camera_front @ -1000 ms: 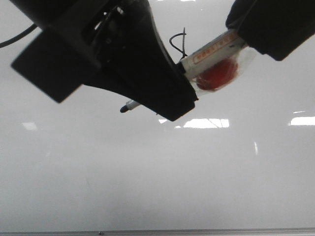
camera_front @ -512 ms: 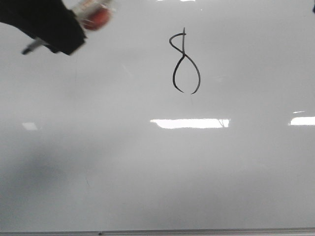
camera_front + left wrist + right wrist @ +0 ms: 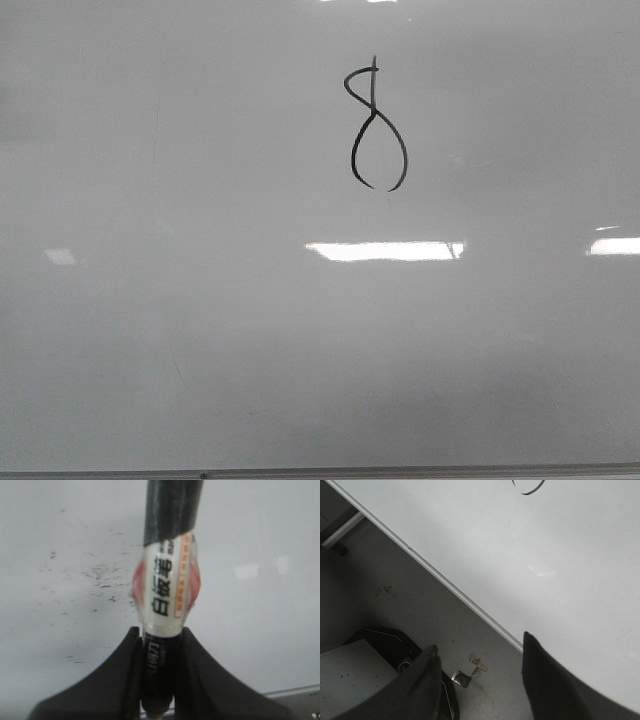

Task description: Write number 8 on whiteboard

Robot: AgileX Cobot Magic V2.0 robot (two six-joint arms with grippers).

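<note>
Number 8 (image 3: pixel 377 128) sits drawn in thin black high up and a bit right of middle on the whiteboard (image 3: pixel 200 330), lower loop not quite shut at the base. My left claw (image 3: pixel 159 680) is clamped on a marker (image 3: pixel 167 575); my right claw (image 3: pixel 480 680) is spread wide, holding nothing.

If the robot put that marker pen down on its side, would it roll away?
Probably not. The marker has a bulky red lump taped to its barrel, so it would likely not roll away on a flat surface. It seems stiff, standing straight between the left gripper fingers. The glossy wrap with printed characters may be a bit slippery, though the lump would likely stop the rolling.
</note>
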